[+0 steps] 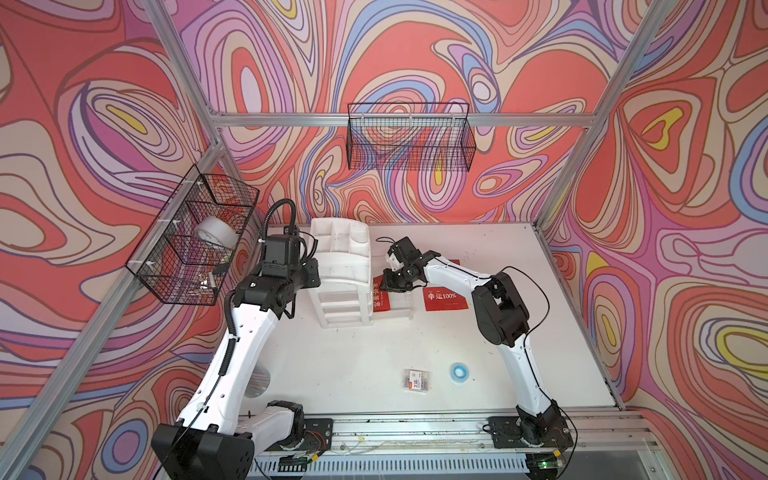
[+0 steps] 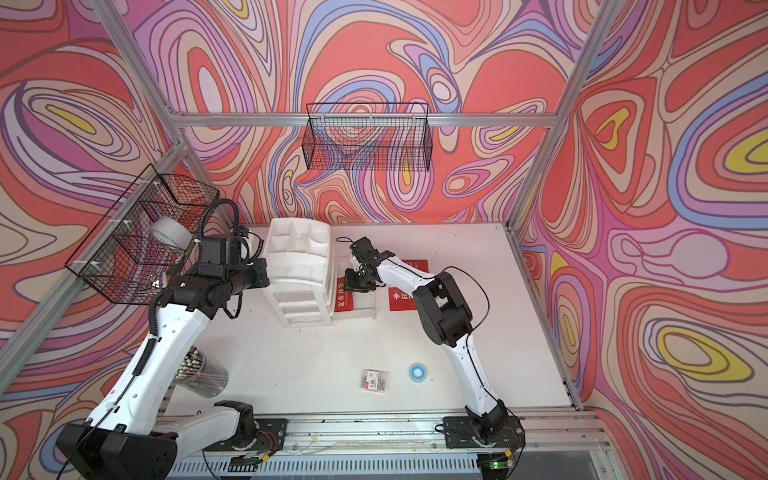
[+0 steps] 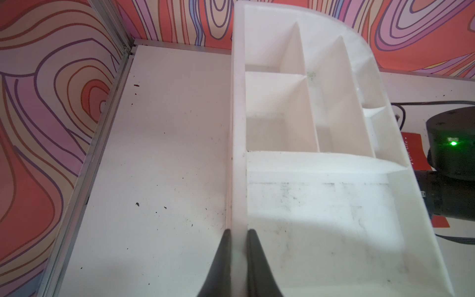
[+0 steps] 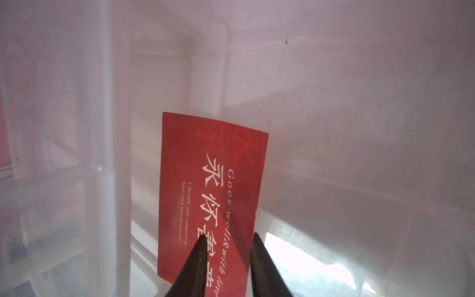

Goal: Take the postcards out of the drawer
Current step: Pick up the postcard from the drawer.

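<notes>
Mid-frame in both top views, a drawer unit [image 1: 340,266] stands toward the back of the table [image 1: 353,365]. Its drawer [image 1: 401,308] sticks out to the right, with the first postcard [image 1: 381,296] inside. Right of the drawer, the second postcard [image 1: 444,300] lies on the table, and the third postcard [image 1: 455,263] lies behind it. Lower centre, a packet [image 1: 417,379] lies left of a tape roll [image 1: 458,370].

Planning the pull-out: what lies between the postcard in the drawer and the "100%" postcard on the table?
In both top views: past the drawer postcard, the drawer's bare floor and end wall, then a strip of bare table before the "100%" postcard.
</notes>
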